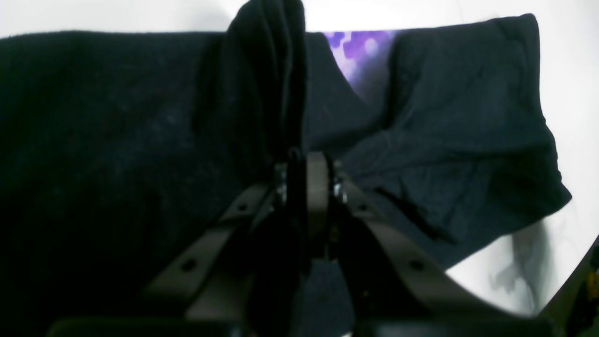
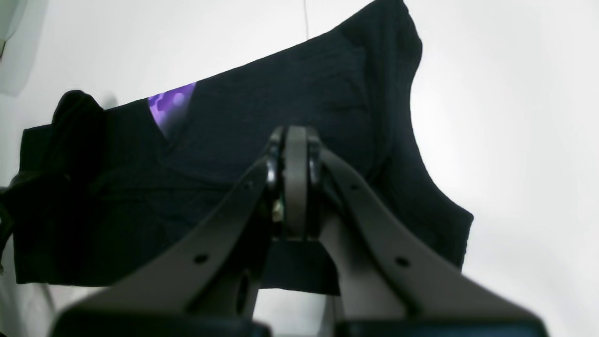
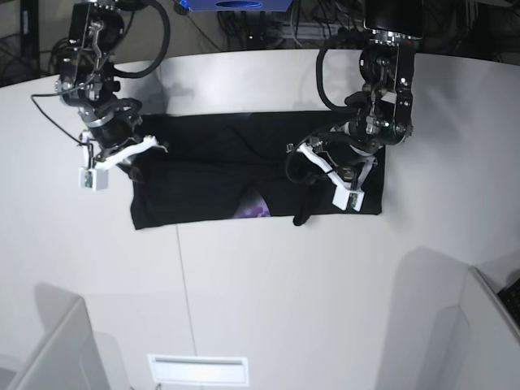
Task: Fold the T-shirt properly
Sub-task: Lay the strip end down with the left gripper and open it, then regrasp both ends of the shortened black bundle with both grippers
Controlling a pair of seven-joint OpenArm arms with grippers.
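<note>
Left hand (image 1: 304,161), centre of the left wrist view, is clamped on a raised ridge of the black T-shirt (image 1: 117,140); purple print patch (image 1: 355,51) shows at upper centre. Right wrist view: right hand (image 2: 295,140) has its fingers pressed together, mid-frame, over the shirt; whether cloth is pinched, cannot tell. Base view: shirt spread as a wide band across the white desk (image 3: 268,292), upper middle.
</note>
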